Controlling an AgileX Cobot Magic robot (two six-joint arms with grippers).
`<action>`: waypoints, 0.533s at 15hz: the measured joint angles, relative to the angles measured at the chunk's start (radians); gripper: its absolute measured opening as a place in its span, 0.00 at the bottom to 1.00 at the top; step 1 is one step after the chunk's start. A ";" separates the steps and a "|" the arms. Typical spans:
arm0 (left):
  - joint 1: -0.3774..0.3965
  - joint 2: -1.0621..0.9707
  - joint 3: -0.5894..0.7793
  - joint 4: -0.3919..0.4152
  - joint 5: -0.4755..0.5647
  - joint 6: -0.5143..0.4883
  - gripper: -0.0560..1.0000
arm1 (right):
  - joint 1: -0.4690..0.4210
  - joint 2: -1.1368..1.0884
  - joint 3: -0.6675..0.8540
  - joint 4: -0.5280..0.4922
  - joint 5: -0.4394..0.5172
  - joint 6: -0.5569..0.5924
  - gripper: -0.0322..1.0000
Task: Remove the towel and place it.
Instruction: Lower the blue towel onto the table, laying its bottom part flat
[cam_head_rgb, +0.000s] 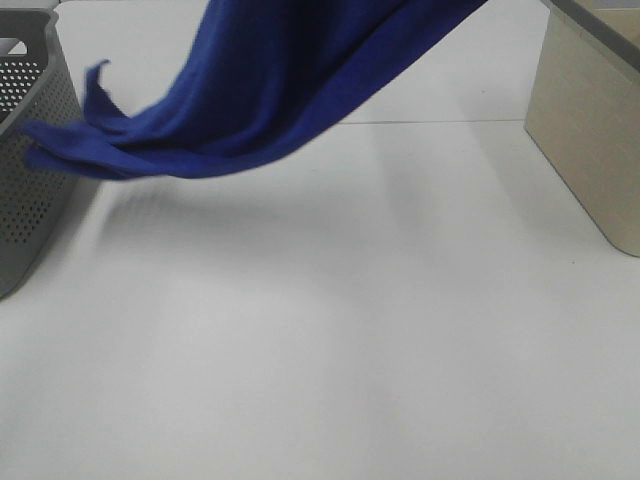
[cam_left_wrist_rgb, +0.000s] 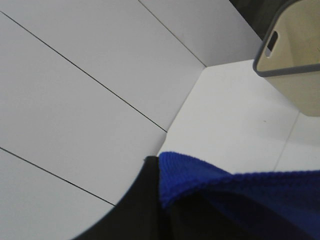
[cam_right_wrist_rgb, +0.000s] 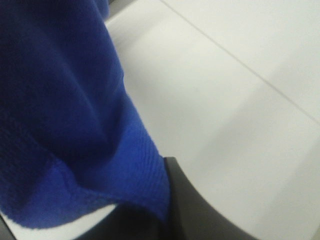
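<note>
Lifted towel (cam_head_rgb: 250, 90) tail drags by basket (cam_head_rgb: 30, 210), frame left, so it may snag the rim. L end effector (cam_left_wrist_rgb: 145, 215) & R end effector (cam_right_wrist_rgb: 170, 210) both seem clamped on cloth.

Exterior high: bright, even, diffuse light from above. White table (cam_head_rgb: 400, 330) near clipping, no hard glare. Hanging towel (cam_head_rgb: 270, 90) casts broad soft shadow on table, darkest toward left edge beside basket (cam_head_rgb: 30, 210). Its tips smeared, slightly blurred. Left wrist: hem weave sharp, underside falls to black. Right wrist: cloth close to lens, soft focus, folds crushed dark; table behind blurred, faint shading bands.
</note>
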 joint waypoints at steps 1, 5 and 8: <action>0.031 0.000 0.000 0.001 -0.034 -0.026 0.05 | 0.000 0.000 -0.030 -0.027 -0.005 -0.001 0.05; 0.161 0.003 0.000 0.008 -0.166 -0.111 0.05 | 0.000 0.003 -0.059 -0.088 -0.181 -0.052 0.05; 0.221 0.038 0.000 0.023 -0.310 -0.120 0.05 | 0.000 0.005 -0.060 -0.092 -0.395 -0.075 0.05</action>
